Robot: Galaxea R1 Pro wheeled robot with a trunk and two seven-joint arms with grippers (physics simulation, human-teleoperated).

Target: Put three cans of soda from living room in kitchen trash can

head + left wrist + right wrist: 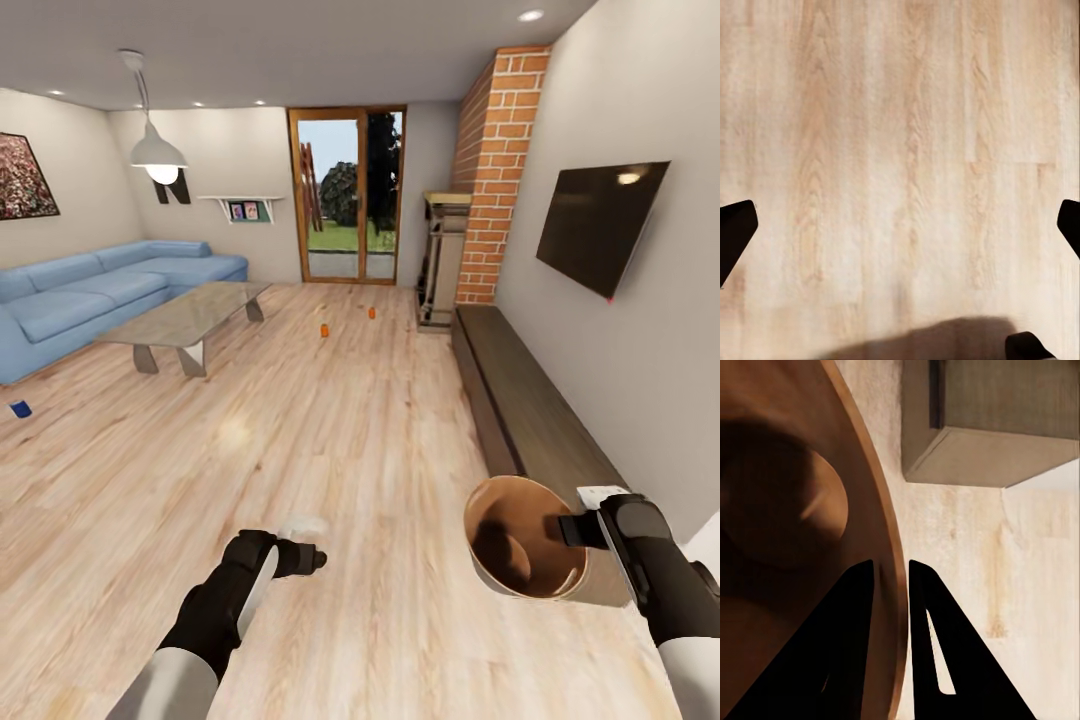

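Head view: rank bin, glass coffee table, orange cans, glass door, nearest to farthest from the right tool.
1. Bin: its rim held in the right tool.
2. Glass coffee table: left, mid-room.
3. Orange cans: on the floor right of the table.
4. Glass door: far wall.

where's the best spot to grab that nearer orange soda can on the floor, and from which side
Probably around the middle of the nearer soda can, from above or the robot's side. It seems upright on open wood floor, apart from the other can, with the coffee table off to its left. The open left gripper is free; the right gripper holds the trash can.
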